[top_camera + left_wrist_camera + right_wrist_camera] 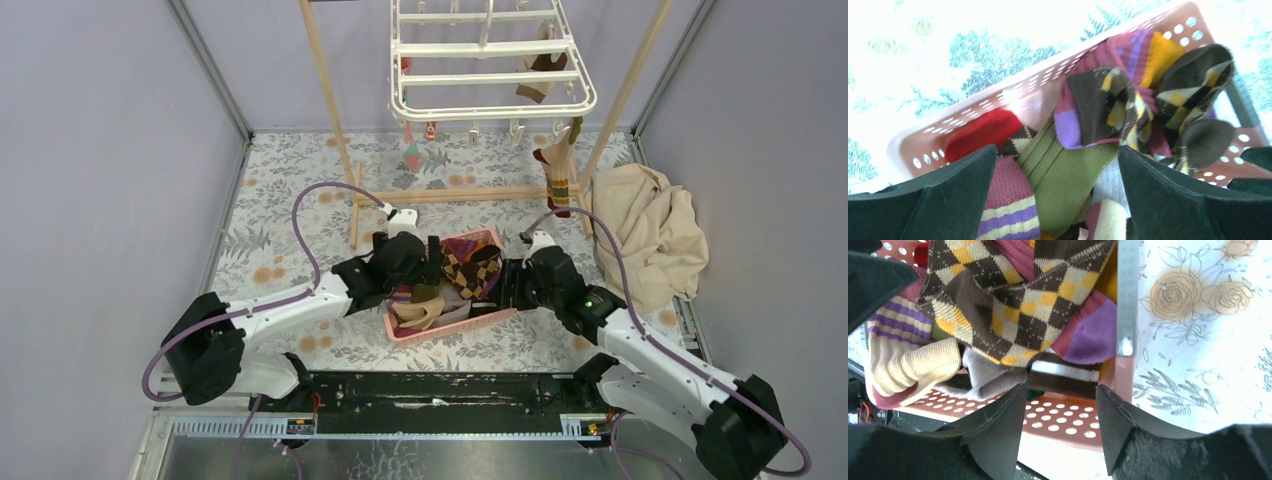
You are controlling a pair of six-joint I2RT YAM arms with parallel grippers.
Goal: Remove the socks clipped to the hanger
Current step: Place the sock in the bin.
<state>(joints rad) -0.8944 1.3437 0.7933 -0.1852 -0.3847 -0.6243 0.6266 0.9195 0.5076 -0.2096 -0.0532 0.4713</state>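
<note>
I see the floral-covered table [300, 190] filling the floor of the cell; across its far side stands the wooden rail frame [460, 194], and the hanger [490, 78] hangs within it, white and level; to my right lies a crumpled beige cloth [650, 240], touching the frame's foot. The pink basket [455, 325] sits between my two arms, piled with socks [470, 268]: argyle, green ribbed, red, purple-striped. A few more hang clipped to the hanger: a tan banded sock [558, 170] at its near right corner, a brown sock [540, 75] under the bars, a red-and-green sock [410, 155] at the near left. My left gripper [1057, 150] is spread wide over the pile, pinching nothing; my right gripper [1062, 387] hangs at the basket's right wall, jaws parted, nothing between them.
</note>
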